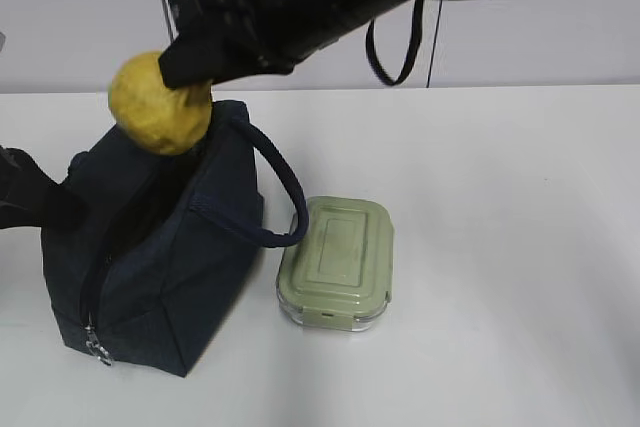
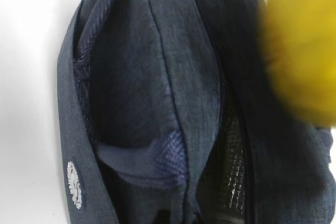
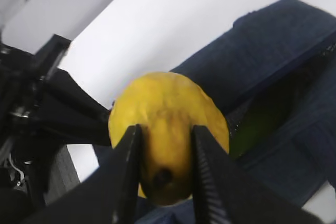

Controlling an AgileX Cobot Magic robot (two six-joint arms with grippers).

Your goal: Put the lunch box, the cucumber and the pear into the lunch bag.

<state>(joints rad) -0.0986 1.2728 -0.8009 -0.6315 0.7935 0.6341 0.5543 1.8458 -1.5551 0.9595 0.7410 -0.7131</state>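
Note:
My right gripper (image 3: 165, 132) is shut on the yellow pear (image 3: 168, 114) and holds it just above the open top of the navy lunch bag (image 1: 160, 267); the arm reaches across from the upper right. The pear (image 1: 160, 104) also shows blurred in the left wrist view (image 2: 302, 45). A green shape, the cucumber (image 3: 262, 121), lies inside the bag's opening. The lunch box (image 1: 337, 262) with its sage-green lid stands on the table right of the bag. My left gripper (image 1: 55, 205) is at the bag's left side, shut on gathered bag fabric (image 2: 157, 103); its fingers are hidden.
The bag's loop handle (image 1: 285, 187) arches towards the lunch box and touches its lid edge. The zipper pull (image 1: 97, 347) hangs at the bag's near corner. A white table (image 1: 500, 197) extends to the right; a pale wall stands behind.

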